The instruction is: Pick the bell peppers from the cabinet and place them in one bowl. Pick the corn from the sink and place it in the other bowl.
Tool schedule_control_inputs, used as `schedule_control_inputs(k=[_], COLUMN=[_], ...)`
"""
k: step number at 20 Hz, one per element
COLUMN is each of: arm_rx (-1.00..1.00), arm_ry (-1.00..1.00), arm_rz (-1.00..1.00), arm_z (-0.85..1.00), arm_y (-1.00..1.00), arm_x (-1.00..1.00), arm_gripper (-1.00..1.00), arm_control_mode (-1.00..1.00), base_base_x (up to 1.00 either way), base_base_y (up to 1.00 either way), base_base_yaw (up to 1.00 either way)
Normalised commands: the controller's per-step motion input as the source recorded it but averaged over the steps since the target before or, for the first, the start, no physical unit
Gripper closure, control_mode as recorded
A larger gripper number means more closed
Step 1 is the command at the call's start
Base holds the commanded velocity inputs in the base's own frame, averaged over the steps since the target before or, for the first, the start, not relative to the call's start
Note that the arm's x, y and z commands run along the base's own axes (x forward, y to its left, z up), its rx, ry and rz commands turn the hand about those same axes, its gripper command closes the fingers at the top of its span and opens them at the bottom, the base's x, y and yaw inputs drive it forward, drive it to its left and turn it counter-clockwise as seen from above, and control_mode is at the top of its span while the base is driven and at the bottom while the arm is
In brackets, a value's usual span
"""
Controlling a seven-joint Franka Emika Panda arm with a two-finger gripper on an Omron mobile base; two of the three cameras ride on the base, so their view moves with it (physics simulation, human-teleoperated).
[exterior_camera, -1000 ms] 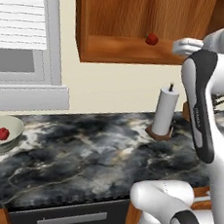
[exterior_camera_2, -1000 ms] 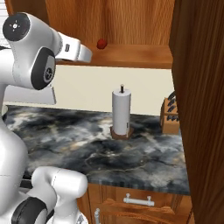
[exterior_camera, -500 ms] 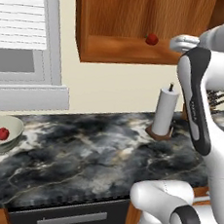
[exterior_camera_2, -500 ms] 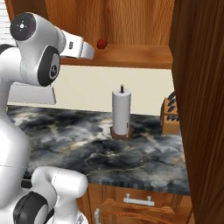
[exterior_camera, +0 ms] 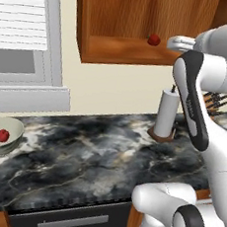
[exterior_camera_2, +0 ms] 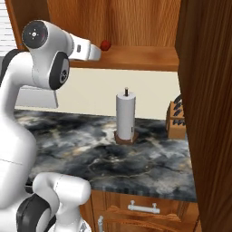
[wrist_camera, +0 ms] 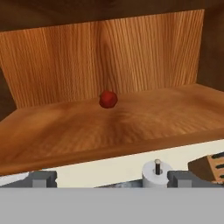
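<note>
I have the tool (wrist_camera: 105,179) spread wide and holding nothing, raised to shelf height in front of the cabinet (exterior_camera: 120,17). In the hand view the remaining bell pepper (wrist_camera: 108,99) sits on the shelf board at about 12 o'clock from the fingertips, well back from the board's front edge and apart from the back wall. From the left base view I see the same pepper (exterior_camera: 153,39) just beside the end of my arm, at about 9 o'clock from it.

I judge it light and firm, but glossy and lumpy, so it could slip or roll away on the smooth wood if I nudge it with one fingertip first. I would take it across its widest part, fingers level on either side, and close gently.

The other pepper (exterior_camera: 3,135) already lies in the pale bowl (exterior_camera: 15,125) at the far left of the dark marbled surface (exterior_camera: 91,158), so this one belongs there too. A paper towel roll (exterior_camera: 167,112) stands below the shelf.
</note>
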Motion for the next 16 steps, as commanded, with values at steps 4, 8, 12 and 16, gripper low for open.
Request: schedule_control_inputs(k=[4,8,12,16], arm_rx=[0.0,0.0,0.0,0.0], arm_ry=[0.0,0.0,0.02,0.08], arm_rz=[0.02,0.02,0.0,0.0], arm_z=[0.0,0.0,0.0,-0.03], arm_y=[0.0,0.0,0.01,0.05], arm_x=[0.26,0.33,0.21,0.29], arm_gripper=[-1.0,-1.0,-1.0,-1.0], arm_control_mode=[-1.0,-1.0,-1.0,-1.0], base_base_x=[0.0,0.0,0.0,0.0], base_base_y=[0.0,0.0,0.0,0.0], base_base_yaw=[0.0,0.0,0.0,0.0])
